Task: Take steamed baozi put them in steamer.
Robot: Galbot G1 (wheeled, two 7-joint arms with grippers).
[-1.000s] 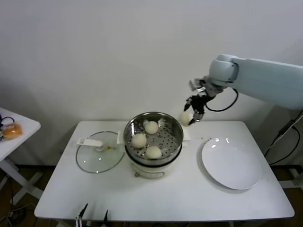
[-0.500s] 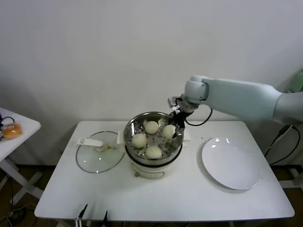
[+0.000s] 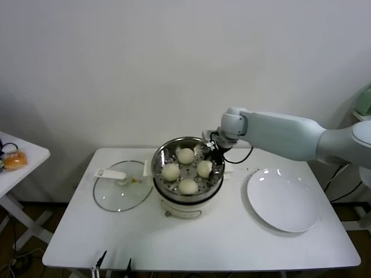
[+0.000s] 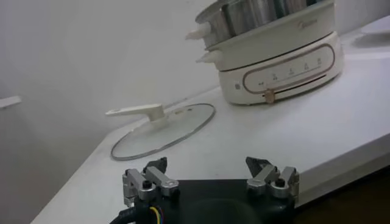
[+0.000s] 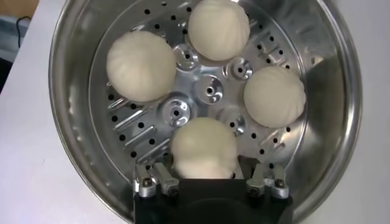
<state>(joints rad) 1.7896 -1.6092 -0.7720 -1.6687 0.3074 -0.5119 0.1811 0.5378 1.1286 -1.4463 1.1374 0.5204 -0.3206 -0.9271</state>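
The steamer (image 3: 157, 159) stands mid-table, a shiny steel pot on a white base, also in the left wrist view (image 4: 274, 55). Several cream-white baozi lie on its perforated tray (image 5: 122, 131). My right gripper (image 3: 211, 152) reaches in over the back right rim. In the right wrist view it (image 5: 204, 173) stands open around one baozi (image 5: 204, 146), which rests on the tray with a gap to one finger. Other baozi (image 5: 141, 66) (image 5: 217, 28) (image 5: 274, 96) lie farther in. My left gripper (image 4: 210, 165) is open and holds nothing, low by the table's front left.
A flat glass lid (image 3: 122, 185) lies left of the steamer, also in the left wrist view (image 4: 164, 131). A bare white plate (image 3: 283, 200) sits at the right. A side table with an orange thing (image 3: 14, 159) stands far left.
My right arm swung left from beside the steamer to over it, carrying a baozi. The baozi now rests on the tray and the fingers have spread.
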